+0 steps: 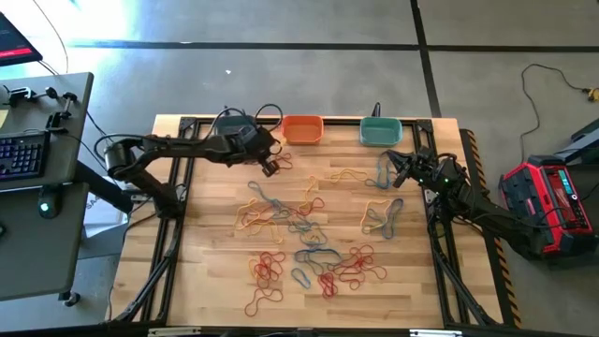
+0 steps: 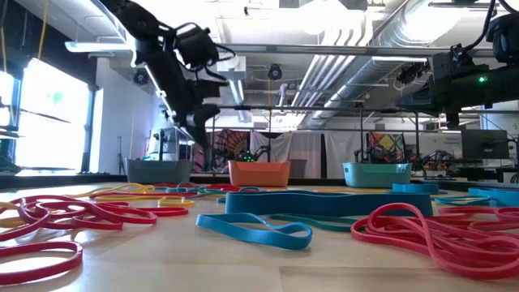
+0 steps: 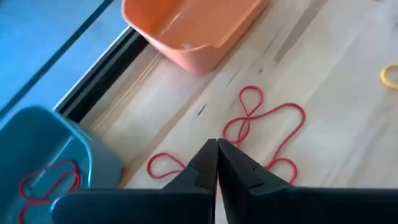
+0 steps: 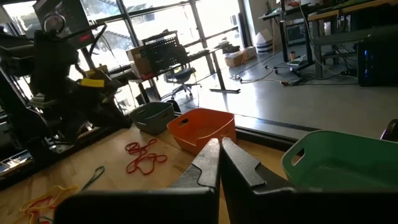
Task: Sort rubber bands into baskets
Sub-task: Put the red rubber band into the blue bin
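Several red, yellow and blue rubber bands [image 1: 304, 239] lie scattered flat over the wooden table [image 1: 215, 281]. Along the far edge stand an orange basket [image 1: 302, 129], a teal-green basket [image 1: 381, 131] and a grey-blue basket [image 3: 59, 149], which has a red band [image 3: 50, 180] lying inside. In the high view the left arm covers most of the grey-blue basket. My left gripper [image 3: 216, 148] is shut and hangs above a tangle of red bands [image 3: 264, 118] lying on the table near the orange basket; nothing shows between its fingers. My right gripper [image 4: 219, 144] is shut and waits level at the table's right side.
The left arm's black cables [image 1: 248, 117] loop above the grey-blue basket. A desk with a keyboard [image 1: 23, 154] stands left of the table and a red case [image 1: 547, 197] on the floor to its right. The table's near left part holds few bands.
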Controlling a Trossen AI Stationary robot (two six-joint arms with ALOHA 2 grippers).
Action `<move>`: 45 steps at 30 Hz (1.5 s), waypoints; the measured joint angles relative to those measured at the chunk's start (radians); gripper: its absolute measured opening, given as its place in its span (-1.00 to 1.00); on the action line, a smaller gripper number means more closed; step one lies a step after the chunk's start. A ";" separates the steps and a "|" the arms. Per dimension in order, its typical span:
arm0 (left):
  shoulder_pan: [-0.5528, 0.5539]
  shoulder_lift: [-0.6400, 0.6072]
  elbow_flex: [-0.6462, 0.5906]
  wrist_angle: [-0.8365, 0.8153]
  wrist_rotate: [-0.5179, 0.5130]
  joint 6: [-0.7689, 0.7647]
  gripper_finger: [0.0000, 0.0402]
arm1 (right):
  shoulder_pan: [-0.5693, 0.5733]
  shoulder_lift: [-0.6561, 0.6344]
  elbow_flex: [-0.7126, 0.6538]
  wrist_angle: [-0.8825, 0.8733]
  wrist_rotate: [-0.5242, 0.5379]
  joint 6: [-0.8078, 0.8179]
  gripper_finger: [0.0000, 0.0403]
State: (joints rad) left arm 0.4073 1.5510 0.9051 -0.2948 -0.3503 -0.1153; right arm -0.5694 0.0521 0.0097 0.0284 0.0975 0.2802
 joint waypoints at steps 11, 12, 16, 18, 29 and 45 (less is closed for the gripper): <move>0.050 0.115 0.000 0.021 0.052 -0.148 -0.45 | 0.000 0.000 0.000 0.000 0.000 0.000 -1.00; 0.057 0.131 0.000 0.026 0.052 -0.161 -0.41 | 0.000 0.000 0.000 0.000 0.000 0.000 -1.00; 0.075 0.180 0.000 0.029 0.017 -0.203 -0.27 | 0.000 0.000 0.000 0.000 0.000 0.000 -1.00; 0.078 0.195 0.000 0.029 -0.022 -0.207 -0.24 | 0.000 0.000 0.000 0.000 0.000 0.000 -1.00; 0.085 0.208 0.000 0.026 0.003 -0.198 -0.22 | 0.000 0.000 0.000 0.000 0.000 0.000 -1.00; 0.090 0.248 0.003 0.006 0.023 -0.178 -0.23 | 0.000 0.000 0.000 0.000 0.000 0.000 -1.00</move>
State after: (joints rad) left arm 0.4969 1.7988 0.9081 -0.2887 -0.3273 -0.2928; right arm -0.5696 0.0521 0.0099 0.0284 0.0972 0.2802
